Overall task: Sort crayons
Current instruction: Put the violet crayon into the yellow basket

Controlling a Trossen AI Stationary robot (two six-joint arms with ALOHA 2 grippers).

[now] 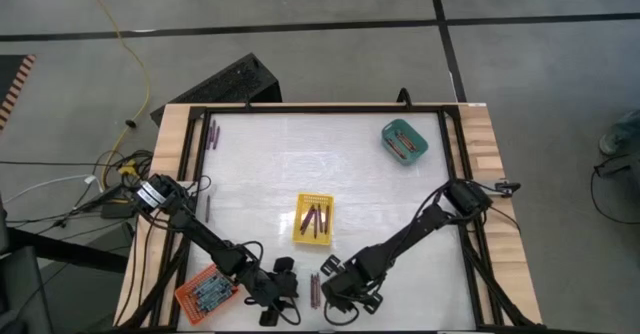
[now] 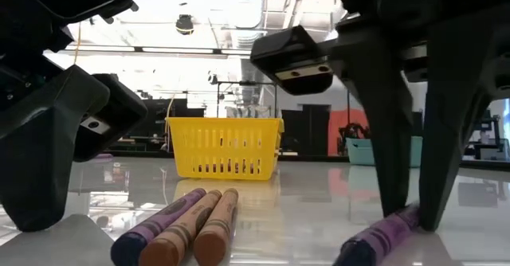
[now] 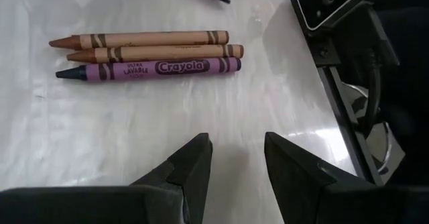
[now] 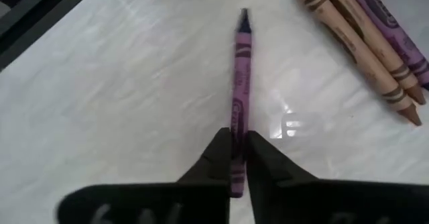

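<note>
A robotics lab: grey taped floor (image 1: pixel 330 59), loose cables (image 1: pixel 60 189), ceiling strip lights (image 2: pixel 187 51), and equipment racks (image 2: pixel 239 99) behind the table (image 1: pixel 270 164).

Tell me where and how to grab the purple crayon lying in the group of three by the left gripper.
Grip the purple crayon across its paper-wrapped middle, coming straight down. It lies flat on the table, touching a tan crayon along one long side, so one finger probably has to wedge between them; the other side is free. The left gripper hangs open nearby.

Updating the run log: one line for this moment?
right gripper: shut on lone purple wax crayon, on table | left gripper: open, empty
</note>
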